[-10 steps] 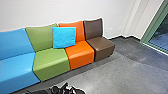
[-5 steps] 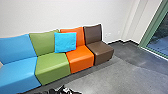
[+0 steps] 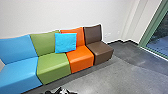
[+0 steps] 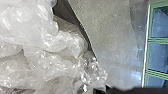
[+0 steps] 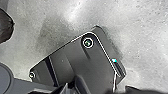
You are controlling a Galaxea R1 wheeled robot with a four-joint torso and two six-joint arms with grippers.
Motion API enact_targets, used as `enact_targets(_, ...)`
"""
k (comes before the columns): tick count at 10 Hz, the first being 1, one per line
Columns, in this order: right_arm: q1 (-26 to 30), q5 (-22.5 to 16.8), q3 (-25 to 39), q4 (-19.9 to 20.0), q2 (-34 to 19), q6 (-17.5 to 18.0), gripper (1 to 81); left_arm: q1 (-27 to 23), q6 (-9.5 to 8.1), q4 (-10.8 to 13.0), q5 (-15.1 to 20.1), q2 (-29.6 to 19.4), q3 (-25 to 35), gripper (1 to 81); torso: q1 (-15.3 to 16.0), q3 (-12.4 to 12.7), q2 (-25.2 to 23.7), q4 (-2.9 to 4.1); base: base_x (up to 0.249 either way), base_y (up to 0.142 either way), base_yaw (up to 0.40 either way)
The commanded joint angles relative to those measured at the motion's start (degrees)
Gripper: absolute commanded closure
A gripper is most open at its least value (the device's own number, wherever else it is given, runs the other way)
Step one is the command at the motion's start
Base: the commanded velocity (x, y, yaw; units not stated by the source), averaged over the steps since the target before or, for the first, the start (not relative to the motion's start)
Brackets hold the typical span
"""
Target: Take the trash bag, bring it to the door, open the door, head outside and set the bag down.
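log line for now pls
indoors | trash bag close to left wrist camera | grip unclear | blue cushion on seat row | green-framed glass ahead right

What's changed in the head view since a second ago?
The camera has moved: the seats and blue cushion sit lower in the picture, and less shows of the dark shape at its bottom edge. The cushion still leans across the green and orange seats. I can't tell whether the hold on the bag changed; there's no earlier wrist picture.
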Motion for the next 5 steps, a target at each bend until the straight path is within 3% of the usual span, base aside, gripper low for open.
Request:
enact_targets(1, 1.5, -4.1, 0.6, -0.1, -2.8, -0.3, 1.0, -5.5, 1.14, -1.2, 4.0, -2.5, 1.4, 81.1, -3.6, 0.0, 5.6, 0.0, 0.0, 0.0, 0.0)
enact_targets(3, 1.6, -4.1, 0.0, -0.1, -1.7, -0.3, 1.0, -4.8, 1.58, -1.2, 3.9, -5.1, 3.4, 81.1, -6.2, 3.4, 9.7, 0.0, 0.0, 0.0, 0.0)
enact_targets(5, 1.6, -4.1, -0.7, -0.1, -0.9, -0.3, 1.0, -4.7, 1.58, -1.1, 3.9, -7.2, 5.8, 81.1, -8.6, 5.2, 13.5, 0.0, 0.0, 0.0, 0.0)
